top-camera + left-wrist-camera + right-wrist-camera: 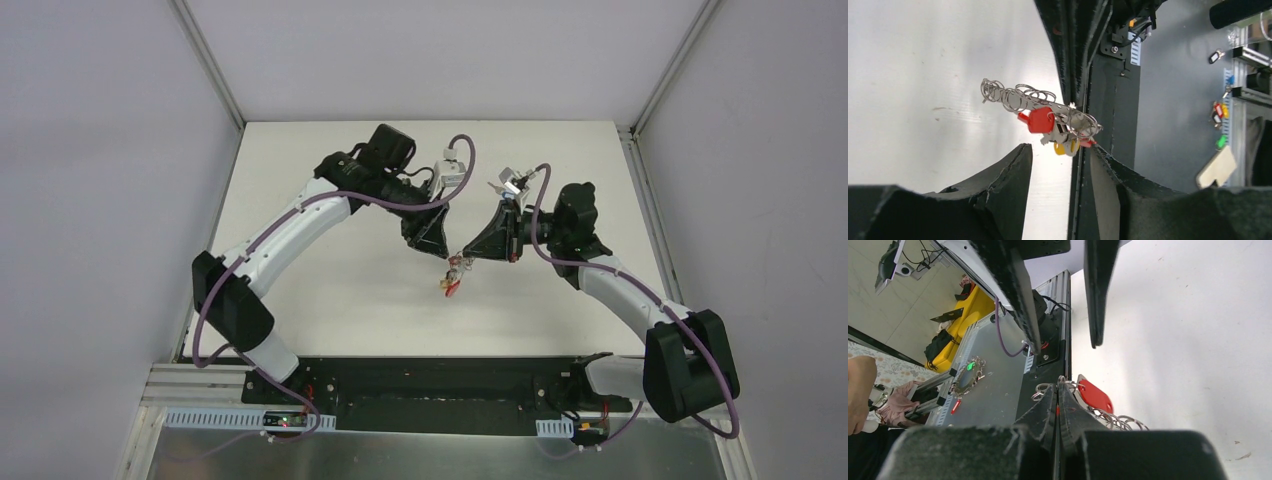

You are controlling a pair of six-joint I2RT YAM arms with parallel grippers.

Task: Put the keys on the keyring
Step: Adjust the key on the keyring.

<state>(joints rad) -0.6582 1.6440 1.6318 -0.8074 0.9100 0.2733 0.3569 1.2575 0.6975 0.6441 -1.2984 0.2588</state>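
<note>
My right gripper is shut on the keyring and holds it above the middle of the table. A sliver of its red half shows between the fingers. Its row of metal rings sticks out sideways. Keys hang from it: one with a red tag and one with a yellow tag. My left gripper is open and empty. Its fingertips sit just short of the hanging keys, one on each side.
The black base plate runs along the table's near edge. Beyond it, other tagged keys lie on a grey metal sheet. Another ring with keys lies on the grey metal sheet. White walls enclose the table on three sides.
</note>
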